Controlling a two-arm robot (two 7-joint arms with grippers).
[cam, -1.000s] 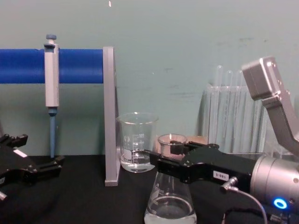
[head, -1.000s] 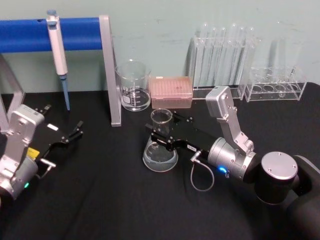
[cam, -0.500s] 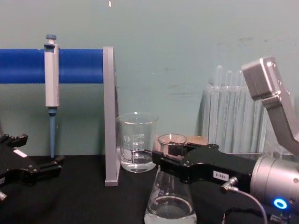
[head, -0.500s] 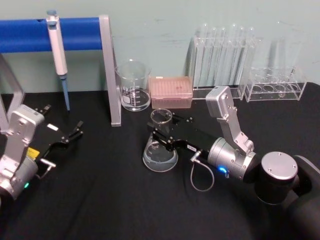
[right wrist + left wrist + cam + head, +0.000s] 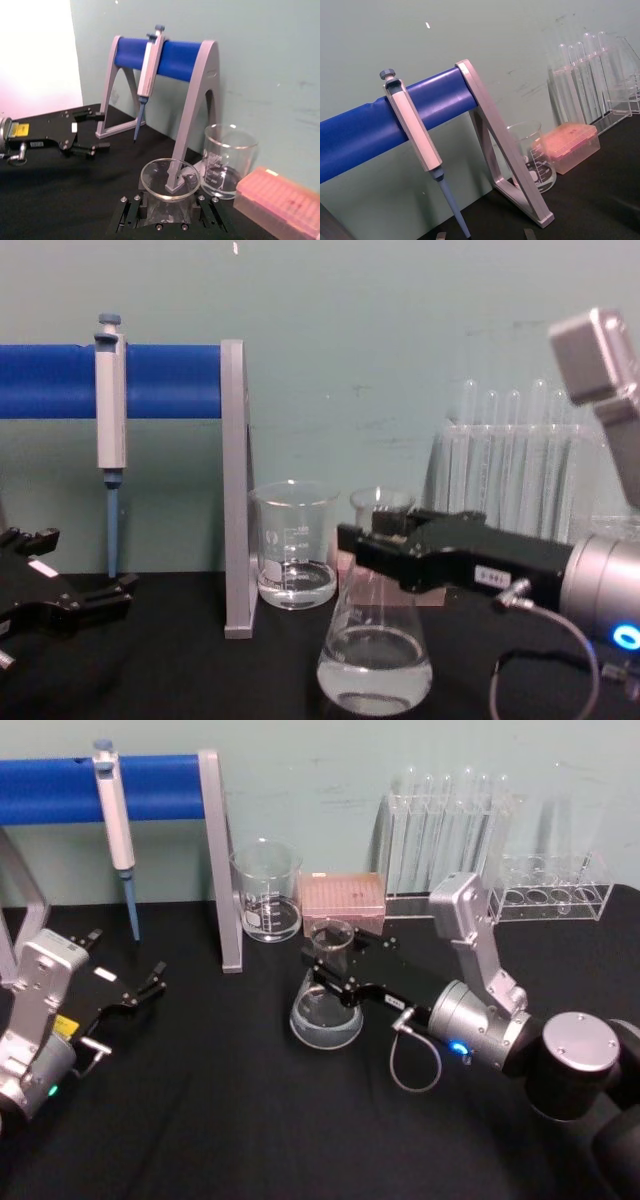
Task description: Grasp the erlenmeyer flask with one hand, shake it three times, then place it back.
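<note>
Now our right gripper (image 5: 326, 970) clenched the erlenmeyer flask (image 5: 324, 1016) by its neck.

We reached our right arm in from the right, low across the black table (image 5: 220, 1120). Its black fingers were level and closed on either side of the neck, just under the flared rim. The flask stood upright in front of the glass beaker (image 5: 266, 892) and the pink tip box (image 5: 343, 904), with clear liquid in its base. Against half a second before, the flask sat higher in the chest view, its whole base showing, and our wrist had shifted up and rightward. We could not tell whether the base had left the table. Our left gripper (image 5: 152, 982) lay parked at the left, fingers spread.
</note>
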